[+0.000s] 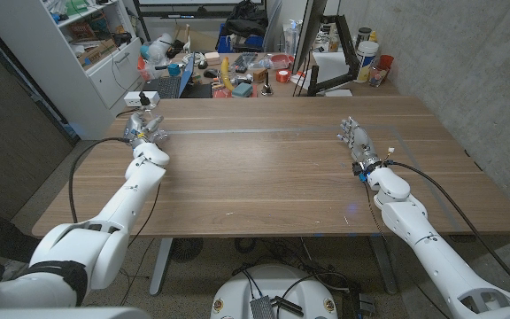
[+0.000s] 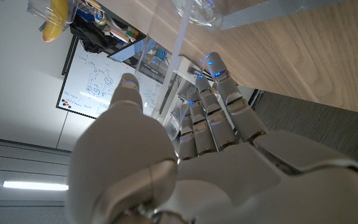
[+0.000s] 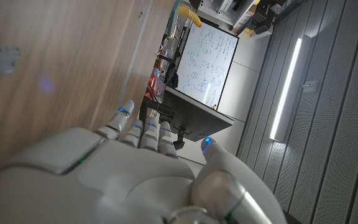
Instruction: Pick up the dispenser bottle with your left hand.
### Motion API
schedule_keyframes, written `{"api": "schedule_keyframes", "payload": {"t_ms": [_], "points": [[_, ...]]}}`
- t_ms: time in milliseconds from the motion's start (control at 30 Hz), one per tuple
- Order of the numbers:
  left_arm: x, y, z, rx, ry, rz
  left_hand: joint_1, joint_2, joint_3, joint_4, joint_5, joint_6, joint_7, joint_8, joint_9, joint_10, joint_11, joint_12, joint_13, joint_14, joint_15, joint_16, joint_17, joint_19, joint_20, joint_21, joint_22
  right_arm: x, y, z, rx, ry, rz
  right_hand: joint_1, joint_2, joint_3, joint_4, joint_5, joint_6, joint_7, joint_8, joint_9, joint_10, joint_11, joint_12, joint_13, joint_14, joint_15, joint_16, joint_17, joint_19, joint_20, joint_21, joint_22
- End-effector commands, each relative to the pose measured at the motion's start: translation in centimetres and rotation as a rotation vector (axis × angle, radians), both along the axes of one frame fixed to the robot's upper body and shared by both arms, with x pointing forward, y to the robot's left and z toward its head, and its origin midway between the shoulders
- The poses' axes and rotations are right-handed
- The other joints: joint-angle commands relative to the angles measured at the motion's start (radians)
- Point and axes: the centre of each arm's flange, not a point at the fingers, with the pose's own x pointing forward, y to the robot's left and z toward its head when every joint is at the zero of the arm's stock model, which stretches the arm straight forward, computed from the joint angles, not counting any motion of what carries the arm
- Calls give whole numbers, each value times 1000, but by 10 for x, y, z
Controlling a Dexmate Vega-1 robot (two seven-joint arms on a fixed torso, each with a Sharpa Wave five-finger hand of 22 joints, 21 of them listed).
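Note:
In the left wrist view, a clear, see-through bottle (image 2: 194,11) stands on the wooden table (image 1: 264,168) between my thumb and fingers. In the head view it is hard to make out next to my left hand (image 1: 145,129), which sits near the table's far left corner. That left hand (image 2: 185,155) holds nothing; its fingers are partly curled in toward the thumb. My right hand (image 1: 356,142) stands on the right side of the table, fingers (image 3: 143,134) extended and nothing in it.
Behind the table's far edge is clutter: a blue basket (image 1: 168,84), a yellow banana-like thing (image 1: 223,76), a red cup (image 1: 283,75), a black monitor arm (image 1: 324,81) and containers (image 1: 367,62). A white shelf unit (image 1: 104,53) stands at the back left.

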Motion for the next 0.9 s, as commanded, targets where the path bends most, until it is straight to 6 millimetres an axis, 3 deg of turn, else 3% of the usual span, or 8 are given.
{"api": "schedule_keyframes", "payload": {"t_ms": [33,267,900], "points": [[-4,2,-1,-32,-54,12,105,85,31,-13,-4,53,33,8,4,87,-41,-10,4,106,-167,13,1,53,-33,14,-3,-1,-1,1,-1,-4,-1,7,56,-6,1,7,13,0,2,3,7,1,4,5,7,-4,-1,3,7,-91,-3,3],[-8,0,2,-29,-67,14,115,84,36,-10,-11,108,47,13,4,133,-50,-14,3,160,-174,5,0,86,-44,16,-6,-1,-2,1,0,-6,0,7,57,-7,2,7,12,0,2,3,7,2,4,5,7,-5,-1,3,7,-91,-6,3],[-21,-5,12,-29,-68,30,119,79,37,-9,-18,133,47,11,4,158,-54,-18,3,180,-174,-7,-1,108,-48,17,-6,0,-4,-1,6,-11,8,9,58,-8,1,8,13,0,2,3,7,2,3,5,7,-5,-2,2,7,-91,-12,4]]}}
